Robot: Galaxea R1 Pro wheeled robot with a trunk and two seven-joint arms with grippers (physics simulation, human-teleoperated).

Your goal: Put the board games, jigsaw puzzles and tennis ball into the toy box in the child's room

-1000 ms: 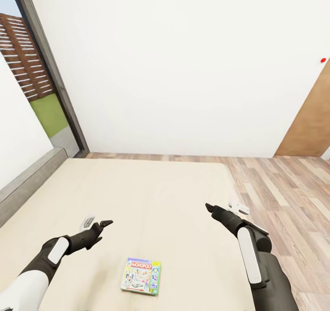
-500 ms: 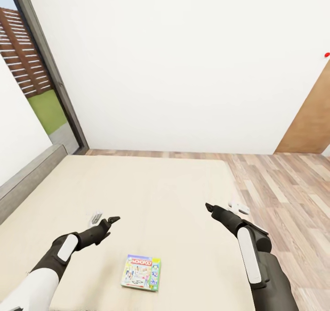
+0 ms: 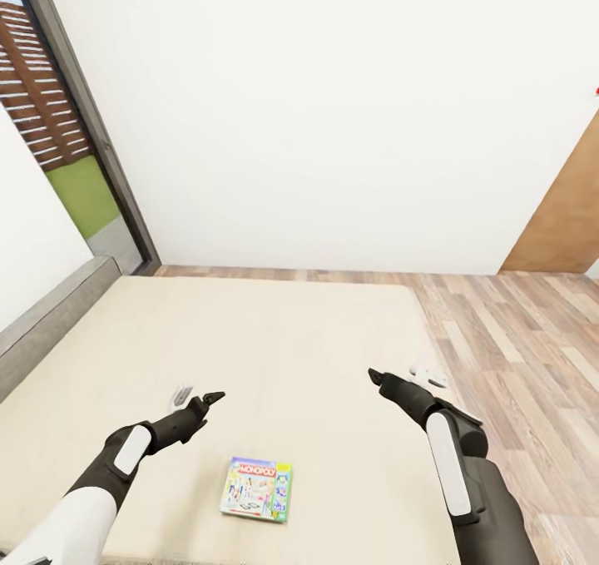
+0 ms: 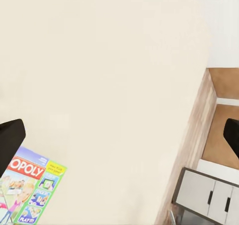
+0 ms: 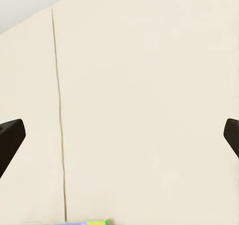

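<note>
- A bedroom in a home: a large low bed [image 3: 274,349] with a plain cream cover stretches under and ahead of both end effectors.
- Wood-plank floor [image 3: 516,340] lies beside the right end effector [image 3: 399,379], beyond the bed's edge.
- Plain white walls [image 3: 333,116] rise ahead, with a brown wooden door [image 3: 561,224] at the far right.
- A tall dark-framed window [image 3: 62,132] beyond the left end effector [image 3: 195,397] shows grass and a slatted fence.
- A Monopoly board game [image 3: 256,488] on the cover, between the arms, suggests a child's room.
</note>
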